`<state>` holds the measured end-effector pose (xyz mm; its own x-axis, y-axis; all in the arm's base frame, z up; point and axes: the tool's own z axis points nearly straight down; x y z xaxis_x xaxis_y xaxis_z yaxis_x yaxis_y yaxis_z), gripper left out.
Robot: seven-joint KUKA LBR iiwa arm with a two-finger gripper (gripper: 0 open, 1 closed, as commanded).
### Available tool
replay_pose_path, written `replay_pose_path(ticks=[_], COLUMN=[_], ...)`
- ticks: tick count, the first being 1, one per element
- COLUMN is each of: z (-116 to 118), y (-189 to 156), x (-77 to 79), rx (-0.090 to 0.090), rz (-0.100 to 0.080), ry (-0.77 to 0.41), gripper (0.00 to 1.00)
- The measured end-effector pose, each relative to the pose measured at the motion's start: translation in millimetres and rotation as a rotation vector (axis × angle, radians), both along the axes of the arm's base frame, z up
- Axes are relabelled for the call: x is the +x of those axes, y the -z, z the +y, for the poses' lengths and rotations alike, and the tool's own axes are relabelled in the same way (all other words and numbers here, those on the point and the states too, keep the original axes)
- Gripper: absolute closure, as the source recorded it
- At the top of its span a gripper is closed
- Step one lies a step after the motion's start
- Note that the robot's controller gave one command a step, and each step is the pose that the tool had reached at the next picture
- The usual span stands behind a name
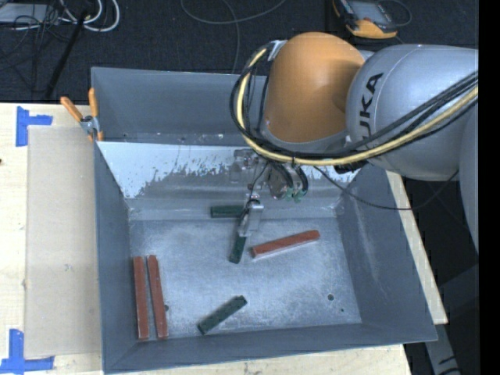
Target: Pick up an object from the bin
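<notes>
The pincer (250,214) hangs over a dark green bar (236,250) mid-floor of the bin (111,209); a red bar (285,244) lies just right.

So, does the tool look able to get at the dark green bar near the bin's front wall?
Probably yes. That dark green bar lies flat and alone on the bare bin floor, with nothing on or against it. The tool hangs farther back, by another green bar, with open space between.

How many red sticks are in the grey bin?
3. A left red stick and a right red stick lie side by side at the bin's front left; the third red stick lies tilted near the middle. The robot arm could hide more.
</notes>
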<state>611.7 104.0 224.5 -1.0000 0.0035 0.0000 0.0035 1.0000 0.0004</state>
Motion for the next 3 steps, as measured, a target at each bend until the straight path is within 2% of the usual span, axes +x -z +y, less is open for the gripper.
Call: replay_pose_path(ticks=[1,2,3], z=[-83.7,-102.2,-101.6], y=[121.2,157.4,154.4], x=[-15.1,-19.3,-17.7], rx=[-0.002,0.0,0.001], rz=[0.008,0.005,0.0], ry=[-0.173,-0.182,-0.18], gripper=[0.0,0.0,1.0])
